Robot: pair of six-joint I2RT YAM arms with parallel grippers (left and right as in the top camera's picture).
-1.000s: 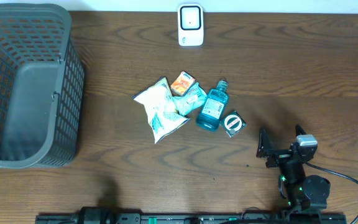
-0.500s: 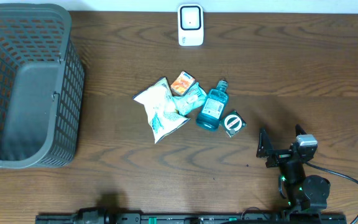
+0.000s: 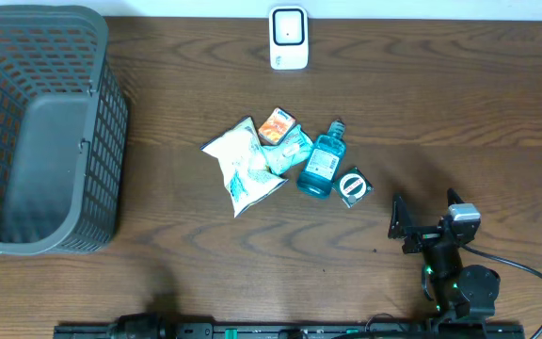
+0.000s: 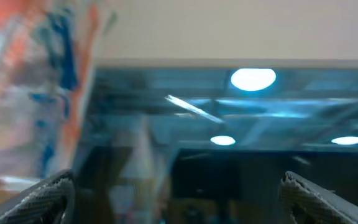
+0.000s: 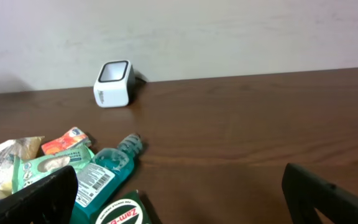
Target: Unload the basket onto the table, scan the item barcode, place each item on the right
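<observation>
the items lie in a loose heap mid-bench (image 3: 459, 104), well apart from the white scanner (image 3: 289, 38) at the far edge: a teal mouthwash bottle (image 3: 321, 162) on its side, white printed label showing, cap toward the scanner; a crumpled white-and-blue snack bag (image 3: 243, 168) on its left; a small orange box (image 3: 277, 124) and pale green packet (image 3: 293, 146) between them; a dark packet with a round white mark (image 3: 354, 185) touching the bottle's base. the right fingers (image 5: 39, 199) stand wide apart, empty, near that dark packet. the left fingers (image 4: 42, 199), in a blurred view, are also spread and empty.
</observation>
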